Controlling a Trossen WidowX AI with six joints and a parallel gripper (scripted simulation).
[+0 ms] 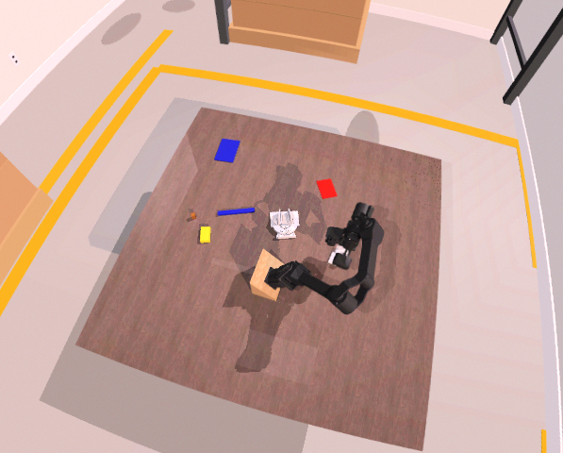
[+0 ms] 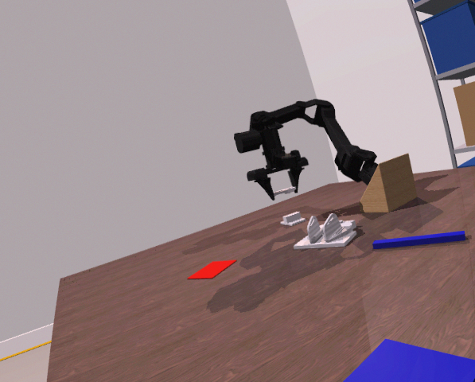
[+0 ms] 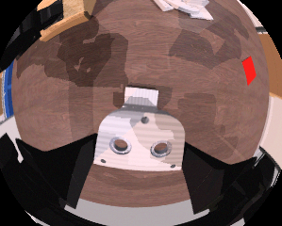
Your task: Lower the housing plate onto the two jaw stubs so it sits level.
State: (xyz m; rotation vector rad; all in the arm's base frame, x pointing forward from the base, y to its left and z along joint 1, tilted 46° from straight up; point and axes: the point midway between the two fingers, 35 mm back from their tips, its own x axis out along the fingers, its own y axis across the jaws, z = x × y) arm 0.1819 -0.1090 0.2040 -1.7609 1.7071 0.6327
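My gripper point(image 2: 285, 193) point(image 3: 140, 142) is shut on the white housing plate point(image 2: 284, 190) point(image 3: 141, 132), its fingers at the plate's two side edges. The plate hangs roughly flat above the table, with two round holes facing the wrist camera. A small ribbed white stand point(image 2: 293, 218) point(image 3: 141, 97) is on the table below it, beyond the plate in the wrist view. The white base point(image 1: 285, 229) point(image 2: 320, 245) lies apart from the gripper, with two upright jaws point(image 2: 313, 229) point(image 2: 332, 227) on it. The stubs are too small to make out. Only part of the base point(image 3: 190, 6) shows at the wrist view's top edge.
A wooden wedge block point(image 1: 264, 277) point(image 2: 398, 185) stands by the arm's base. A red square point(image 1: 326, 188) point(image 2: 212, 269) point(image 3: 249, 71), a blue bar point(image 1: 236, 211) point(image 2: 419, 239), a yellow block point(image 1: 205, 234), a blue square point(image 1: 227, 150) and a small orange piece point(image 1: 192, 215) are on the table.
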